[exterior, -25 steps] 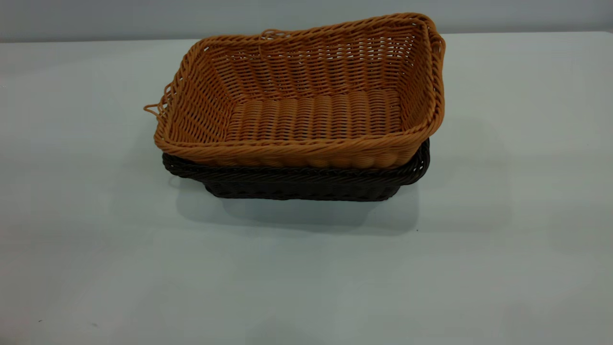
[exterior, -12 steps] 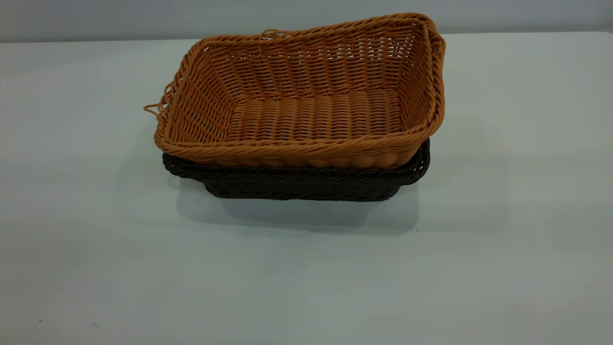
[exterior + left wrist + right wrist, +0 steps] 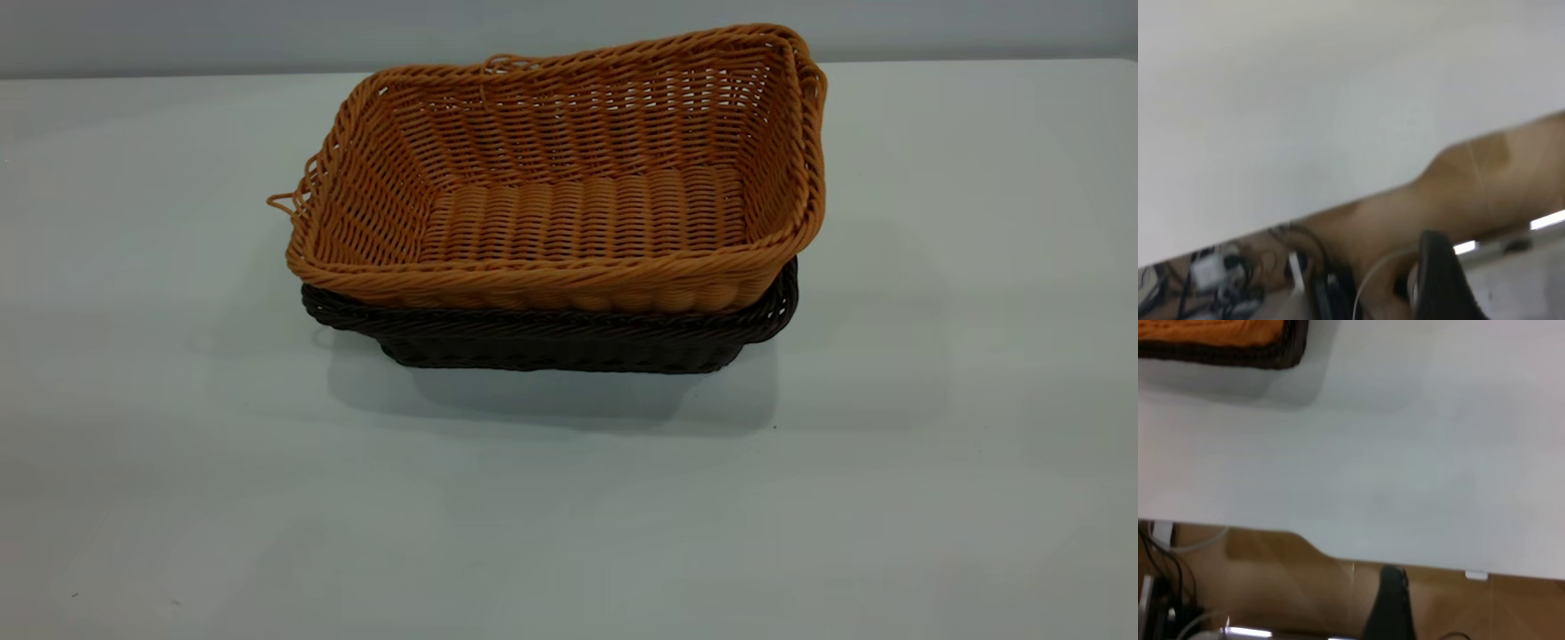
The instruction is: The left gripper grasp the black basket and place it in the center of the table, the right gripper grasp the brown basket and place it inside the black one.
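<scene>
Brown basket (image 3: 569, 178) inside black basket (image 3: 551, 338)

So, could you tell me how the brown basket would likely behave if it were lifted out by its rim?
The brown basket is open wicker weave, so probably light for its size and fairly stiff. It sits tilted inside the black basket, so it would likely lift free without dragging it. The loose strand loops at its corner might snag.
</scene>
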Available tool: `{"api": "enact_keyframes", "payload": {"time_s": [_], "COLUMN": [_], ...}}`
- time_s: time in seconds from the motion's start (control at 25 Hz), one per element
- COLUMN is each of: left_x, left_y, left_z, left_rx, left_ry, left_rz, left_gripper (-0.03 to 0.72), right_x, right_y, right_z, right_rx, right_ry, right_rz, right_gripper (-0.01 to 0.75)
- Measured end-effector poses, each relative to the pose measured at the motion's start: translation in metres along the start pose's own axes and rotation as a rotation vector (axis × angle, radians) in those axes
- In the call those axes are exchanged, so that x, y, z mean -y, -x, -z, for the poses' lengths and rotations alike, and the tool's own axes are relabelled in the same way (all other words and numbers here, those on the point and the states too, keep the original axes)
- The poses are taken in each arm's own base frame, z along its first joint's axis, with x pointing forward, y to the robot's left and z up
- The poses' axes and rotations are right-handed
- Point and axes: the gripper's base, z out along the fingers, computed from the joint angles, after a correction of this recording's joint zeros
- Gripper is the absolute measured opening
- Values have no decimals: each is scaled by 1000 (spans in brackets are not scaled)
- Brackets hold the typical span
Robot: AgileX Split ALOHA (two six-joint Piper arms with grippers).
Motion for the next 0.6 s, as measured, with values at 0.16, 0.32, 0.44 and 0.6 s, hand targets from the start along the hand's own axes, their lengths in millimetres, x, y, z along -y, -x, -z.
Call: {"api": "enact_keyframes", "payload": {"time_s": [0.16, 0.32, 0.44, 0.6], "left_x": [-3, -2, 1, 2], "left_y": [-14, -28, -40, -44], "left_z": [12, 21, 27, 29], "left_rx": [112, 220, 307, 329], "left_ry": [62, 147, 182, 185], "left_rz": [116, 227, 261, 268], "left_gripper": [395, 395, 395, 395], "right_x": [2, 2, -1, -2], "right_y": [-6, -17, -29, -35], "right_z": [9, 21, 30, 34], "right_rx": [92, 218, 325, 366], "right_ry": [-40, -74, -73, -72], "right_rz": [-51, -80, -66, -59], "right_gripper": [565, 565, 565, 565]}}
